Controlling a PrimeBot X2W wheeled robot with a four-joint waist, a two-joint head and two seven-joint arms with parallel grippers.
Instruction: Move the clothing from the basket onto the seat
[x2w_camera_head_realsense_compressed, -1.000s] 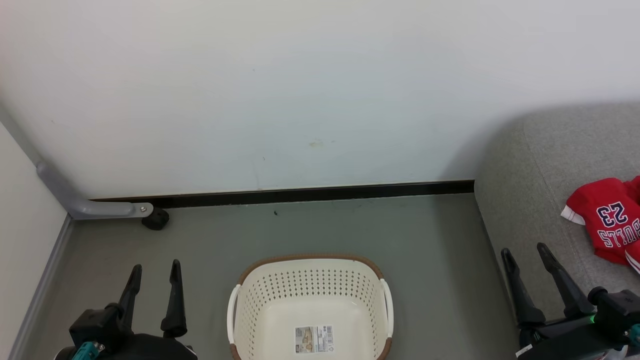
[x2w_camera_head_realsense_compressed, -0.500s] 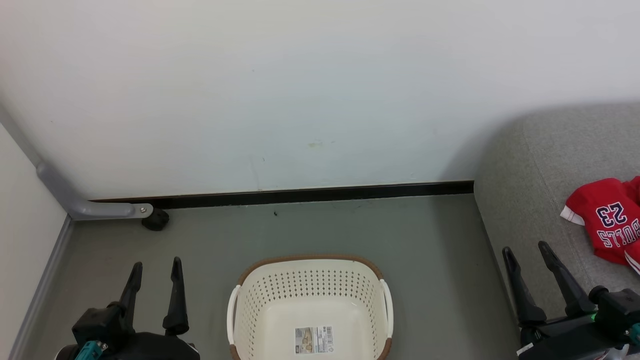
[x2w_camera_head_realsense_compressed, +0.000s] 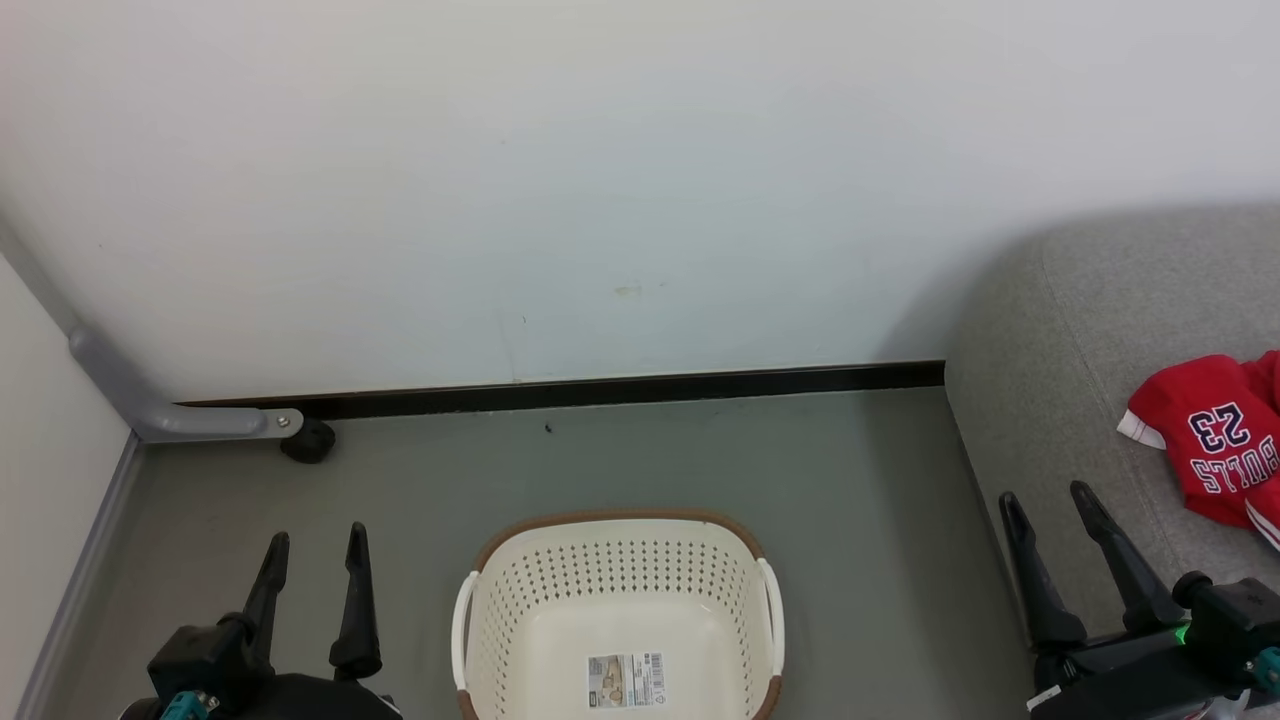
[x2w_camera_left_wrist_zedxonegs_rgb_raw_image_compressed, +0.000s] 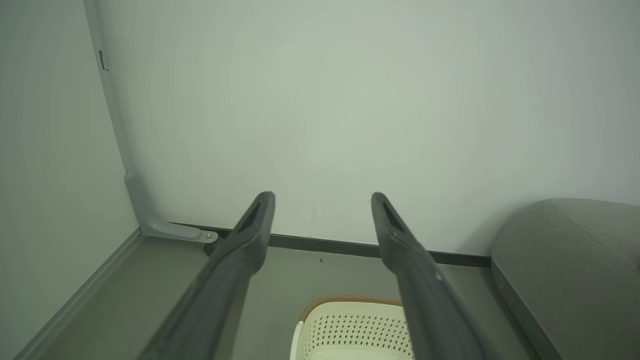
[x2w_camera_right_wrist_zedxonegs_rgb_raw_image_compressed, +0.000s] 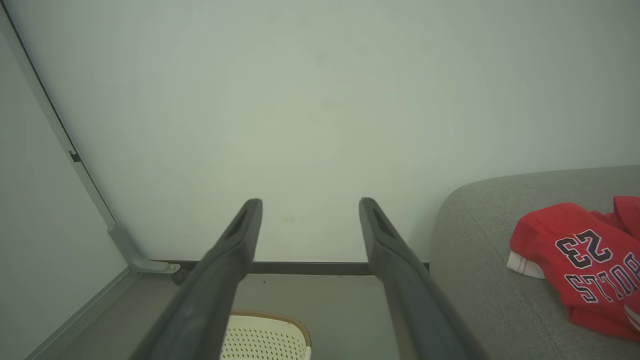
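Note:
The cream basket with a brown rim stands on the floor at bottom centre, holding nothing but a barcode label. The red clothing, a jersey lettered "BULLS 23", lies crumpled on the grey seat at the right. My left gripper hovers open to the left of the basket, nothing between its fingers. My right gripper is open beside the seat's front edge, left of the jersey. The left wrist view has the basket low between the fingers. The right wrist view catches the jersey on the seat.
A white wall with a dark skirting board closes the space behind the basket. A grey bracket with a black caster sits at the left corner. Grey floor lies open between the wall, basket and seat.
Both grippers stay open and hardly move. The whole picture has shifted slightly, so the head camera has moved a little. The basket and jersey lie as before.

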